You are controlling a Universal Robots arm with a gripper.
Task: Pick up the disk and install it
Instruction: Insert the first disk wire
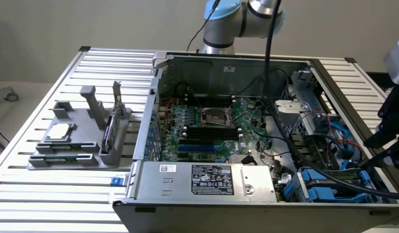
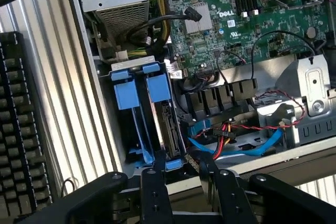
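The gripper point(image 2: 181, 174) hangs unclenched, jaws apart, just at the near end of the disk point(image 2: 171, 127), which stands on edge in the bay point(image 2: 134, 62), its long axis running straight away from it.

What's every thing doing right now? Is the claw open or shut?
Black robot claw: open, holding nothing, close to the disk's end.
Silver-grey metal disk in a blue plastic carrier: standing on edge in the case's bay, not gripped.
Grey metal computer case: side open, insides showing.
Small square silver chip: lying flat in the grey plastic holder.
Thin green circuit card: standing on edge in that holder.
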